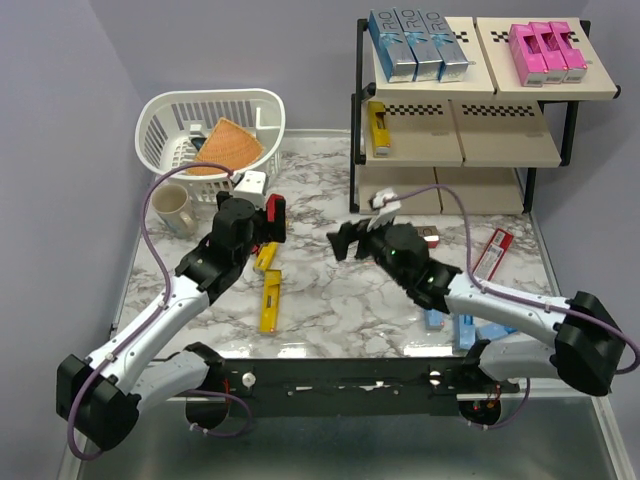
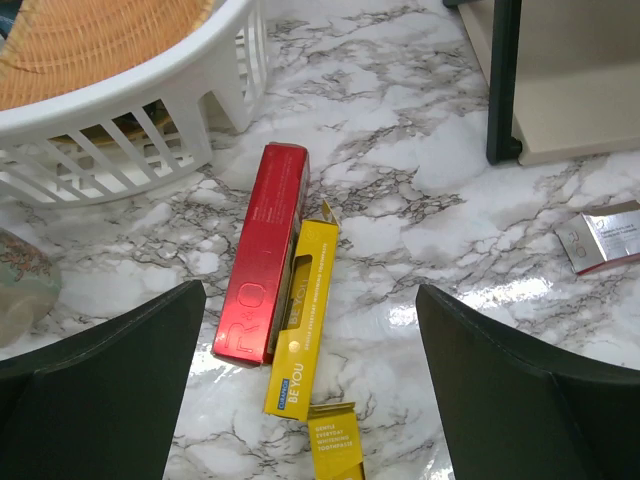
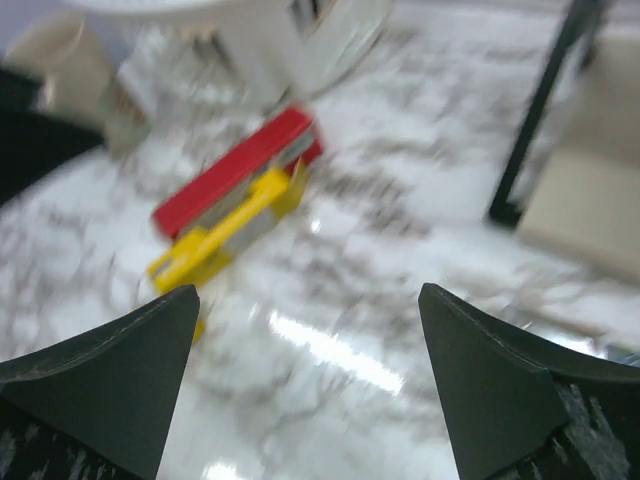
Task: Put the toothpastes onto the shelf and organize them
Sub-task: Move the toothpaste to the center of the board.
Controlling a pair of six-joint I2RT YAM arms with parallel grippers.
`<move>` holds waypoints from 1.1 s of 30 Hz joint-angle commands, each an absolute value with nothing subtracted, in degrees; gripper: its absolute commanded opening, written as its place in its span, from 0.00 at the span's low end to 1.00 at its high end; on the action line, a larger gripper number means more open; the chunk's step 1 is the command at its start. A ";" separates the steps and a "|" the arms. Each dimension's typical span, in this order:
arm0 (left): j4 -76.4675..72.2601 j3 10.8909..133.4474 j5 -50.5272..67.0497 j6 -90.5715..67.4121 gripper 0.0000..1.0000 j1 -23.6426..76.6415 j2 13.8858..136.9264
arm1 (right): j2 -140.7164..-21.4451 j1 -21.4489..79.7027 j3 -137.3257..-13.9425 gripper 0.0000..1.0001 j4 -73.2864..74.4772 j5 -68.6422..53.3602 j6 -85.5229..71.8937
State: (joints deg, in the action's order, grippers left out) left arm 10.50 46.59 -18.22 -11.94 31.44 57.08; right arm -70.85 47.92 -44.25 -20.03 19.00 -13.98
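Observation:
The shelf (image 1: 465,100) stands at the back right. Its top tier holds three silver-blue toothpastes (image 1: 415,45) and three pink ones (image 1: 546,52); a yellow one (image 1: 379,128) lies on the middle tier. On the table lie a red carton (image 1: 276,218), two yellow cartons (image 1: 265,257) (image 1: 270,300), a second red carton (image 1: 492,254) and light blue cartons (image 1: 466,330). My left gripper (image 1: 262,232) is open and empty above the red (image 2: 262,252) and yellow (image 2: 304,310) cartons. My right gripper (image 1: 345,240) is open and empty over bare marble; its view is blurred.
A white plastic basket (image 1: 210,130) with an orange woven piece (image 1: 230,145) stands at the back left, a mug (image 1: 172,208) beside it. A silver carton (image 2: 610,238) lies near the shelf leg (image 2: 503,80). The table's edges are close on all sides.

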 commanded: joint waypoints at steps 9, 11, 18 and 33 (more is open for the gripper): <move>6.68 45.79 -31.11 -12.13 0.99 28.13 47.55 | -88.75 74.52 -46.03 1.00 -20.84 17.40 -21.71; 6.68 45.79 -31.81 -12.13 0.99 26.99 46.76 | -93.41 77.16 -51.55 1.00 -16.99 20.37 -21.01; 6.42 45.53 -30.85 -12.04 0.99 25.40 45.53 | -106.23 79.98 -65.00 1.00 -7.14 26.09 -19.78; 6.68 45.70 -28.48 -12.22 0.99 24.96 45.53 | -113.65 80.95 -68.39 0.99 8.26 37.35 -20.56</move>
